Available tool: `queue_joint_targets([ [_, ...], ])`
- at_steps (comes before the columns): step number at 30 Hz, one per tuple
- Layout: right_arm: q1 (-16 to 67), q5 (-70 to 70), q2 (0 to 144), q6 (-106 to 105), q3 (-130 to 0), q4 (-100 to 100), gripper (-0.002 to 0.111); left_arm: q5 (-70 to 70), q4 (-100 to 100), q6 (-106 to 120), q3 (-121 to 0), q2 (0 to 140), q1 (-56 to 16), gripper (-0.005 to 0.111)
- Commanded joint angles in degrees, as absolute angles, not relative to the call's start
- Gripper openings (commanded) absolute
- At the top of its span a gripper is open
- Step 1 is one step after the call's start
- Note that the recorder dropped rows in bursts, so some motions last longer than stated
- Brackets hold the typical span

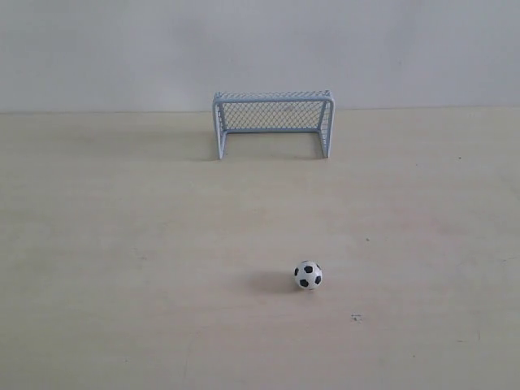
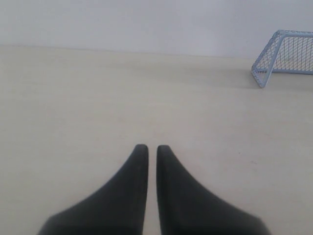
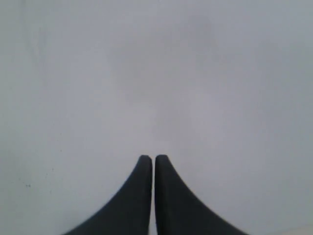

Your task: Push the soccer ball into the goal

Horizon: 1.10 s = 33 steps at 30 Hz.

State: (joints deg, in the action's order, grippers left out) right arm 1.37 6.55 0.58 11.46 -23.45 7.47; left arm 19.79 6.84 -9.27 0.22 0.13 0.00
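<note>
soccer ball (image 1: 308, 275) near, right of centre | goal (image 1: 274, 114) far centre, well apart | left gripper (image 2: 152, 147) narrow, holding nothing; right gripper (image 3: 153, 157) same

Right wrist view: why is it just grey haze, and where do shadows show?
Right wrist view: the right fingers face a plain grey surface, edges soft, only a sliver of pale table visible at the lower right. Left wrist view: evenly lit, left fingers dark, goal fairly crisp. Exterior view: sharp; the soccer ball throws a soft shadow to its left.
</note>
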Motion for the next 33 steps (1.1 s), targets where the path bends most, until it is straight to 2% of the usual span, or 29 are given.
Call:
queue_joint_targets([
  [1, 1.2, 6.8, 11.4, 0.0, -30.0, 7.5, 0.0, 19.6, 6.9, -9.5, 0.0, 0.0, 0.1, 0.006],
  [4, 1.4, 16.0, 24.0, -14.2, -37.8, 7.8, 0.0, 19.6, 6.9, -9.5, 0.0, 0.0, 0.1, 0.006],
  [6, 4.1, 23.9, 33.9, -30.1, -43.3, 15.0, 0.0, 19.6, 6.9, -9.5, 0.0, 0.0, 0.1, 0.006],
  [8, 9.3, 37.9, 46.9, -50.7, -50.0, 22.2, 0.0, 19.6, 6.9, -9.5, 0.0, 0.0, 0.1, 0.006],
  [10, 11.9, 42.0, 53.2, -52.5, -52.0, 22.3, 0.0, 19.6, 6.9, -9.5, 0.0, 0.0, 0.1, 0.006],
  [16, 20.8, 45.3, 71.6, -64.4, -52.3, 21.9, 0.0, 19.5, 6.9, -9.5, 0.0, 0.0, 0.1, 0.006],
  [21, 28.4, 39.0, 85.6, -68.3, -52.3, 16.3, 0.0, 19.5, 6.9, -9.5, 0.0, 0.0, 0.1, 0.006],
  [27, 33.2, 37.2, 93.5, -74.0, -52.3, 16.0, 0.0, 19.5, 6.9, -9.5, 0.0, 0.0, 0.1, 0.006],
  [33, 33.8, 36.0, 97.7, -74.4, -52.3, 17.3, 0.0, 19.5, 6.9, -9.5, 0.0, 0.0, 0.1, 0.006],
])
